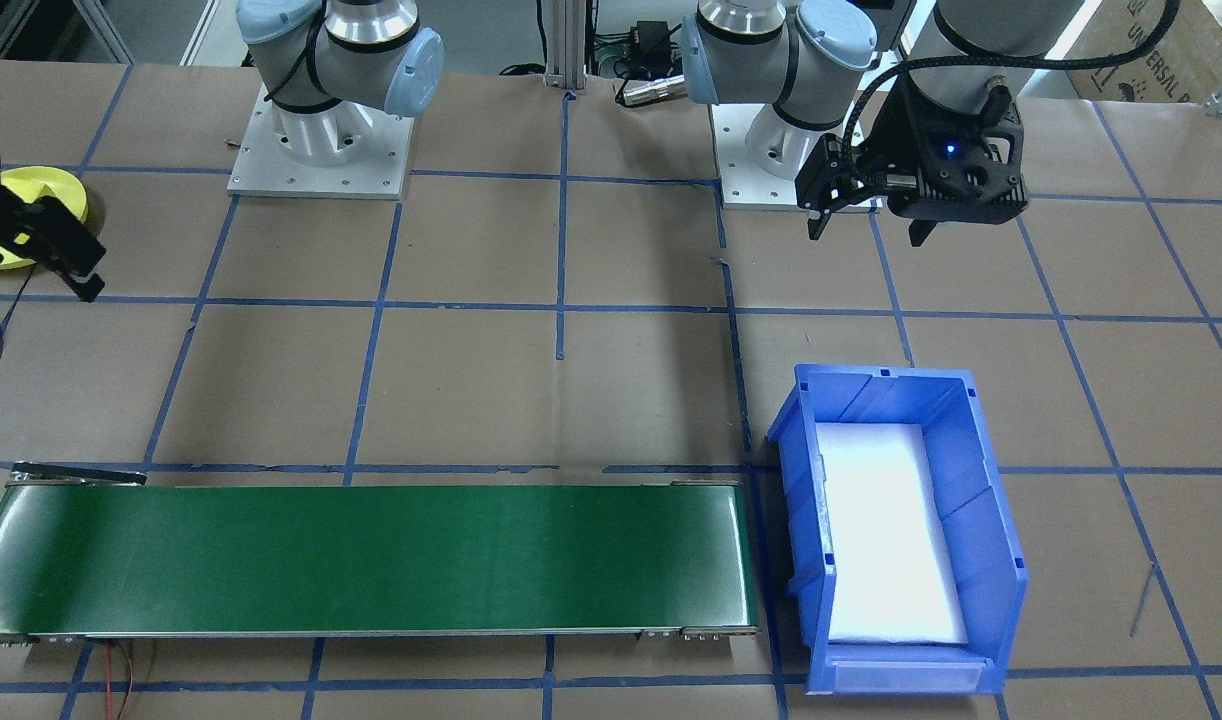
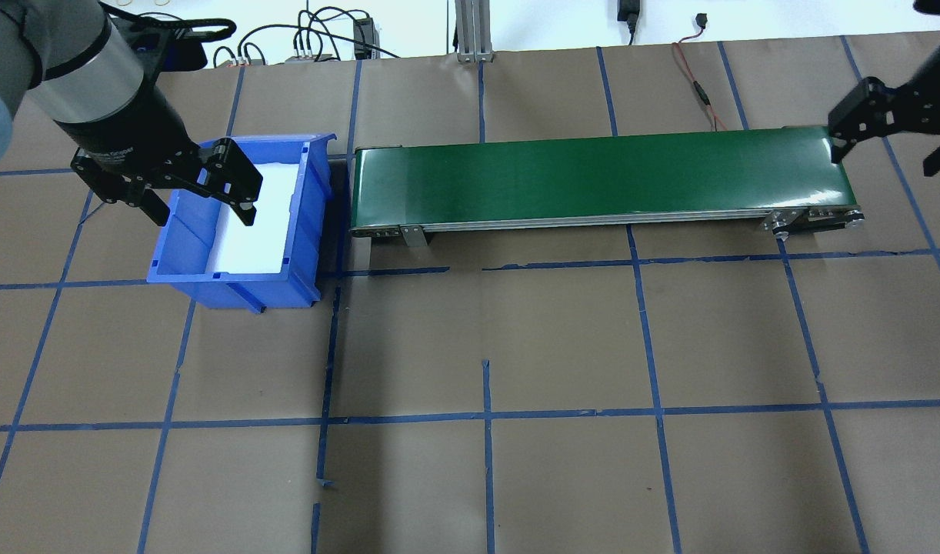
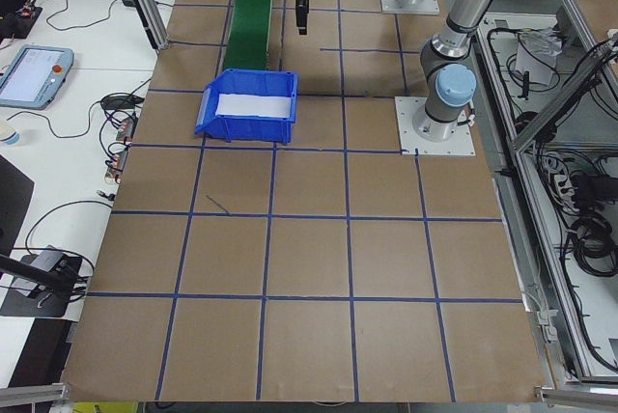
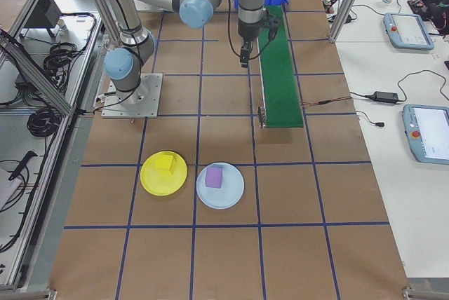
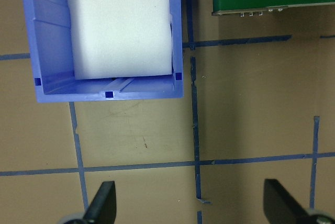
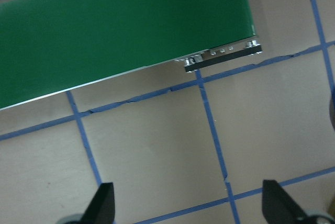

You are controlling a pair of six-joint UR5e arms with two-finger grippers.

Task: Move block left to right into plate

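Beside the blue bin (image 2: 239, 254), the left gripper (image 2: 201, 200) hangs spread — right gripper (image 2: 889, 146) likewise beside the belt (both hold nothing).

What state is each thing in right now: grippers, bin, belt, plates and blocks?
Left gripper: open, empty, above the floor beside the bin.
Right gripper: open, empty, beside the belt's end.
Blue bin: upright, holding only a white liner.
Green belt: bare, no block on it.
Yellow plate: yellow block on it.
Pale blue plate: purple block on it.
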